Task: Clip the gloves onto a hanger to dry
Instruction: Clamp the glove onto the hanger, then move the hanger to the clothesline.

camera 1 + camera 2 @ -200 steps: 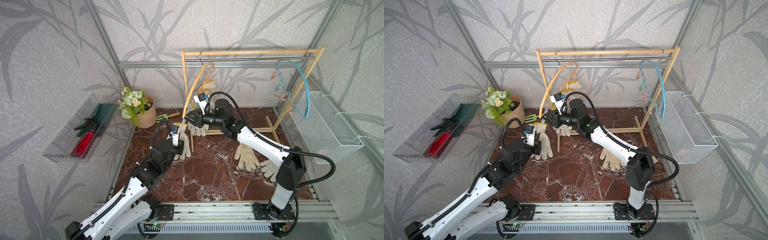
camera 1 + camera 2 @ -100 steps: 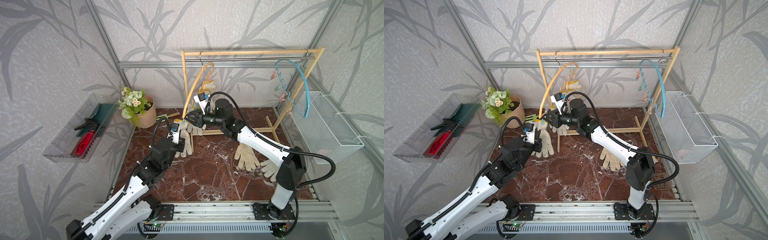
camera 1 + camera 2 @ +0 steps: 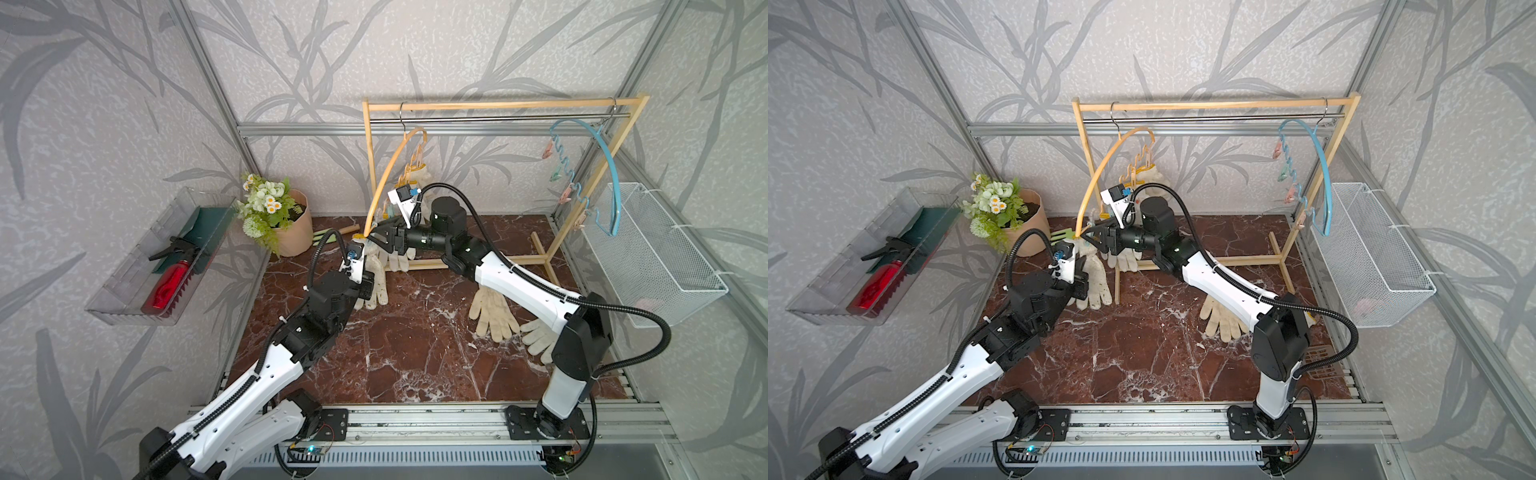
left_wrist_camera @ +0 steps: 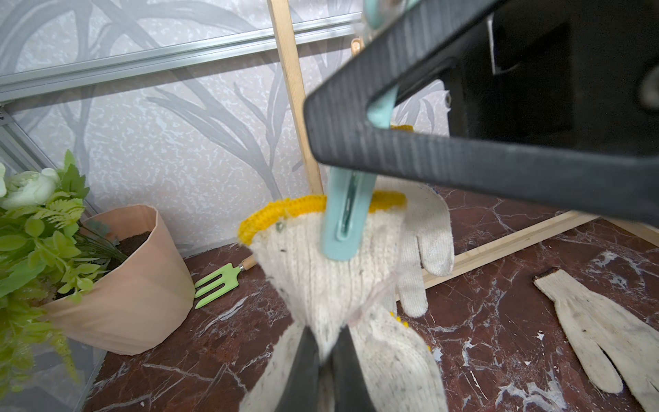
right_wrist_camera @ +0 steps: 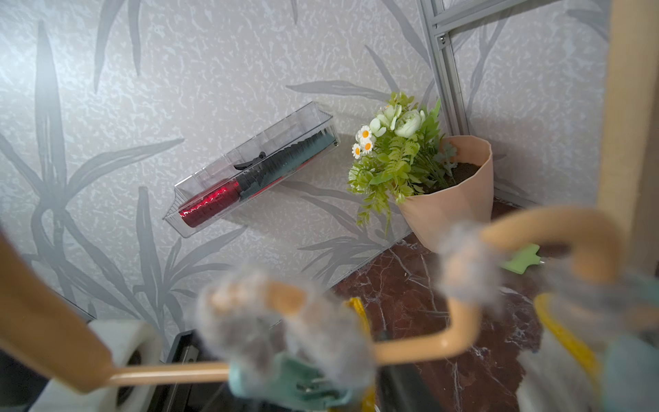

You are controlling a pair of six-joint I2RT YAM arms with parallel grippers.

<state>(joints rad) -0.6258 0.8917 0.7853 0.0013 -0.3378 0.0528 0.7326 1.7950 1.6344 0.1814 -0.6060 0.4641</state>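
My left gripper (image 4: 326,339) is shut on an off-white glove (image 4: 331,271) and holds it upright under the low end of the orange hanger (image 3: 386,183). A teal clip (image 4: 344,221) on that hanger is clamped over the glove's yellow cuff (image 4: 285,210). My right gripper (image 5: 289,360) stands open, one finger on each side of the clip's handle. In both top views the two grippers meet there (image 3: 372,237) (image 3: 1090,237). A second glove (image 3: 397,259) hangs just behind, and a third (image 3: 419,174) higher up. Two more gloves (image 3: 492,311) (image 3: 540,336) lie on the floor.
The wooden rack (image 3: 498,104) also carries a blue clip hanger (image 3: 611,166). A wire basket (image 3: 656,257) hangs on the right wall and a clear tray (image 3: 137,270) with tools on the left. A flower pot (image 3: 293,232) and a green fork (image 4: 217,281) sit behind my left arm.
The right gripper's jaws have parted around the clip's handle, and the clip now grips the cuff. The left arm has barely moved and still holds the glove.
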